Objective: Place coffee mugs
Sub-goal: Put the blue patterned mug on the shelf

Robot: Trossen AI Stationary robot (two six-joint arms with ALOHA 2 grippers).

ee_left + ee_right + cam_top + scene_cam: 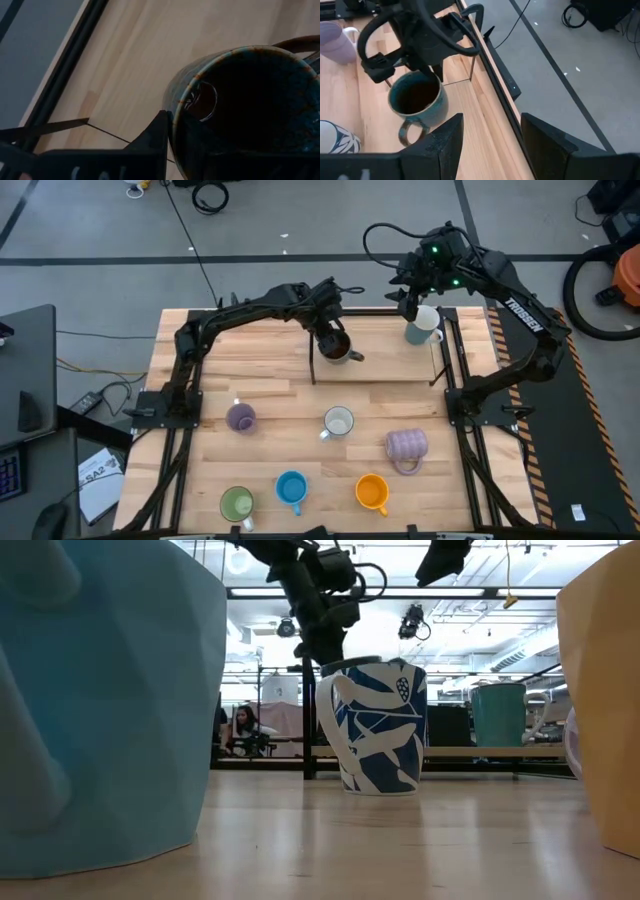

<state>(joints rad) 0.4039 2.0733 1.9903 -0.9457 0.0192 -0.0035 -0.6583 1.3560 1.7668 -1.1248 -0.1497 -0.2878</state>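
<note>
Left hand (333, 340) is pinching the rim of the blue-green glazed ceramic mug (337, 349), one finger (155, 137) outside the wall and its partner dipped inside, as the left wrist view shows. That mug sits at the left end of the raised shelf on the far side of the pale wooden counter (270, 405), just beside a thin black frame; whether its base rests on the boards or hangs just clear I cannot tell. It should handle as a stiff, fairly heavy, slick, chip-prone piece, so a rim pinch is likely to let it swing; holding near the handle (409, 133) side would probably steady it. Left arm stretches from the counter's left edge across to the mug, wrist bent downward. Right hand (410, 298) hovers part open at the far right corner, just above a pale white mug (421, 326), its fingers (445, 142) holding nothing.
</note>
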